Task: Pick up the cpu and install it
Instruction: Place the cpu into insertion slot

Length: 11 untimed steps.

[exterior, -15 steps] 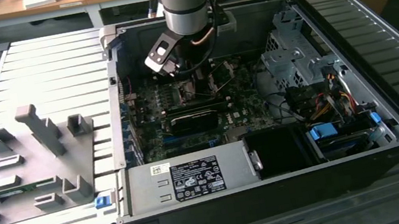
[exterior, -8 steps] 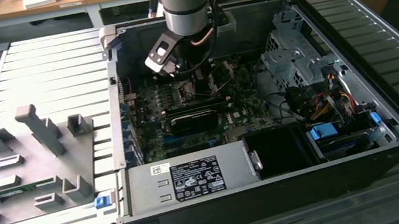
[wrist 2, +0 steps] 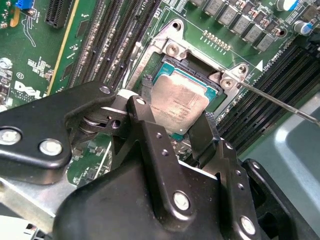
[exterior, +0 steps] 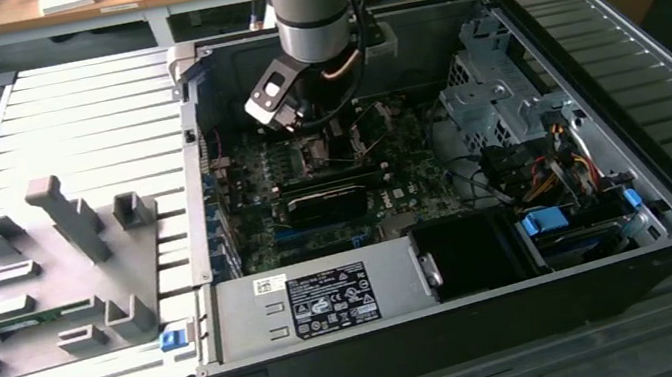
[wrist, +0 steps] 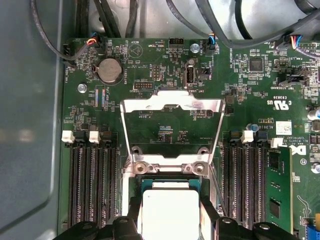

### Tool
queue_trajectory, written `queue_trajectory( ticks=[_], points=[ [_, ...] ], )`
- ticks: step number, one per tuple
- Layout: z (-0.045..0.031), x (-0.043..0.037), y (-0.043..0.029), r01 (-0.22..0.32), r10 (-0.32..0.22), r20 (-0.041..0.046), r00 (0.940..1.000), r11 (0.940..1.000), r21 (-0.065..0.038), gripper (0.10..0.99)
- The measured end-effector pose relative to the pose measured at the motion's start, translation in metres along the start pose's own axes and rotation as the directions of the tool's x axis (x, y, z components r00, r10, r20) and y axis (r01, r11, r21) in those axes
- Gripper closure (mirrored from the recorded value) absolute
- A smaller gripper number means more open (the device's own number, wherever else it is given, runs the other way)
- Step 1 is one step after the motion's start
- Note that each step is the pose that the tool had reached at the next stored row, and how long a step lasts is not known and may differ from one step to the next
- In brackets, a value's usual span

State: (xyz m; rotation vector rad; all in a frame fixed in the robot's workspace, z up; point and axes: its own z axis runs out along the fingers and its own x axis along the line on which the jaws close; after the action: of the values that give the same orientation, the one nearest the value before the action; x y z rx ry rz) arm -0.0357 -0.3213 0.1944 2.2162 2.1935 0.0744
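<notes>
Second wrist view shows us mid-install: our gripper (wrist 2: 175,117) clamps the cpu (wrist 2: 182,97) over the socket (wrist 2: 172,47), and we judge lowering needs square alignment.

One camera off the arm (exterior: 315,10), two riding at its wrist.

The exterior view looks down at a slant from well back onto the open computer case (exterior: 470,349) and the arm reaching into it. Both wrist views sit close over the motherboard (wrist: 165,130): the first faces it squarely, the second looks aslant past the gripper (wrist 2: 175,112). They share the socket (wrist 2: 172,47) and the cpu (wrist 2: 180,102).
</notes>
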Motion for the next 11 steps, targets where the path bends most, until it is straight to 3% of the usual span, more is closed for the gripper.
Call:
queue_trajectory(
  ticks=[11],
  points=[
    [0.0009,0.0,0.0,0.0,0.0,-0.0001,1.0,1.0,0.0,0.545]
  ],
)
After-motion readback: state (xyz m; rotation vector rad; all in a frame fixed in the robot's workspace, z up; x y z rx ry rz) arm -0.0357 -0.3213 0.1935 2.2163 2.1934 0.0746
